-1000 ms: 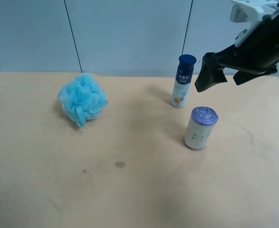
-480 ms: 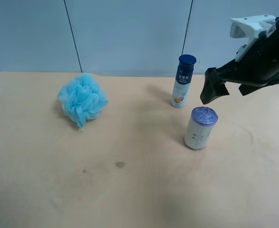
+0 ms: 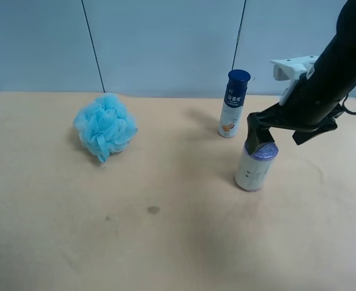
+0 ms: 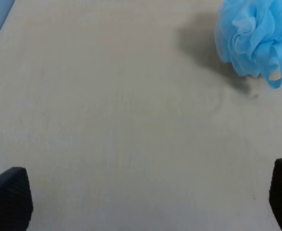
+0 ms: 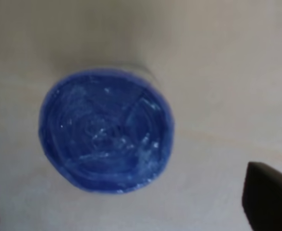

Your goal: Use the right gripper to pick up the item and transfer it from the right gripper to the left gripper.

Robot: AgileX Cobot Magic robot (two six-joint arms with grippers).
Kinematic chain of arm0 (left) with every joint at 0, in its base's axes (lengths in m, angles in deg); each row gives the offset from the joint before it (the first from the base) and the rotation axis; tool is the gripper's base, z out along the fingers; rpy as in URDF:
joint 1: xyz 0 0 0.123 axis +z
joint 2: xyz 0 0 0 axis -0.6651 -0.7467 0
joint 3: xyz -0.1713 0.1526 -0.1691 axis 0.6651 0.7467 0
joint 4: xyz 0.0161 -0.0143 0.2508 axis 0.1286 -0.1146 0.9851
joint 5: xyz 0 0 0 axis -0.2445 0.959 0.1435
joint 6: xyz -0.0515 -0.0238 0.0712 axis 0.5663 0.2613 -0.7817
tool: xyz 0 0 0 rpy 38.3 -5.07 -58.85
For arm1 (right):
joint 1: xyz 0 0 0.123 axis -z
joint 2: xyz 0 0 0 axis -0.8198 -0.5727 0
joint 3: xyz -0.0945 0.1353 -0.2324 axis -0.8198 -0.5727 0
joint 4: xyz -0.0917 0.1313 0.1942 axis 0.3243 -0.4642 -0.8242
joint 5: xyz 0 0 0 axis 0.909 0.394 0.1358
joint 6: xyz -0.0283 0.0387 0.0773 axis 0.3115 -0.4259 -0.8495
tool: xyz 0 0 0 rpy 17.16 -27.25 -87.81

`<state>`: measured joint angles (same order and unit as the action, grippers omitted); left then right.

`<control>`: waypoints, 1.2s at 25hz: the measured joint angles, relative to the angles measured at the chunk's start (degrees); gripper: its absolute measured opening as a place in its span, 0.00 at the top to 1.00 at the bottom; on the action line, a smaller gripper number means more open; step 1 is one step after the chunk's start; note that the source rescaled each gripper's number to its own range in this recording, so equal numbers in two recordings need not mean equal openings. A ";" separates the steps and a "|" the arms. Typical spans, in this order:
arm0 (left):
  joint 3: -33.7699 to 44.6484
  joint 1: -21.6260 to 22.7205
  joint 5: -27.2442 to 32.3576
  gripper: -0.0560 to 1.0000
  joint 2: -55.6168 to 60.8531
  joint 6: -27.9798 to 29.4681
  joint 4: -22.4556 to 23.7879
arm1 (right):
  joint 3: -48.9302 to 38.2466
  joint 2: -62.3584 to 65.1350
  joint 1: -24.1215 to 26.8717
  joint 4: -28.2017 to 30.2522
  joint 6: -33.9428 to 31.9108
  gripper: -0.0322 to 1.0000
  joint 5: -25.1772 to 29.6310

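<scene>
Blue-capped bottle (image 3: pixel 234 103) near roll (image 3: pixel 256 165) — pouf (image 3: pixel 105 126) well apart.

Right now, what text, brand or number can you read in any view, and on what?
Nothing legible.
White bottle: pale characters on its blue label band, too small to read.
Roll: small dark print on its side, too blurred.
Pouf, table: no text.
</scene>
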<state>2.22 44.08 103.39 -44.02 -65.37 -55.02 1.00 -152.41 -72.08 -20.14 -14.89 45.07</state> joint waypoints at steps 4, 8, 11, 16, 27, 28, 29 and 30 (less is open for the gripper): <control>0.00 0.00 0.00 0.00 0.00 0.00 0.00 | 0.00 -3.21 -1.73 0.00 0.00 0.00 -2.49; 0.00 0.00 0.00 0.00 0.00 0.00 0.00 | 0.00 -4.38 -2.81 -0.05 0.00 0.00 -3.92; 0.00 0.00 0.00 0.00 0.00 0.00 0.00 | 0.00 -4.38 -2.81 0.01 0.00 0.00 -4.87; 0.00 0.00 0.00 0.00 0.00 0.00 0.00 | 0.00 -4.38 -2.81 0.79 -1.09 0.00 -4.01; 0.00 0.00 0.00 0.00 0.00 0.00 0.00 | 0.00 -4.38 -2.81 4.95 -6.25 0.00 -4.52; 0.00 0.00 0.00 0.00 0.00 0.00 0.00 | 0.00 -4.38 -2.81 5.11 -6.25 0.00 -4.77; 0.00 0.00 0.00 0.00 0.00 0.00 0.00 | 0.00 -4.38 -2.81 5.16 -6.25 0.00 -4.76; 0.00 0.00 0.00 0.00 0.00 0.00 0.00 | 0.00 -4.38 -2.81 5.16 -6.25 0.00 -4.88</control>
<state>2.22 44.08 103.39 -44.02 -65.37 -55.02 1.00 -156.78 -74.89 -14.98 -21.14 40.20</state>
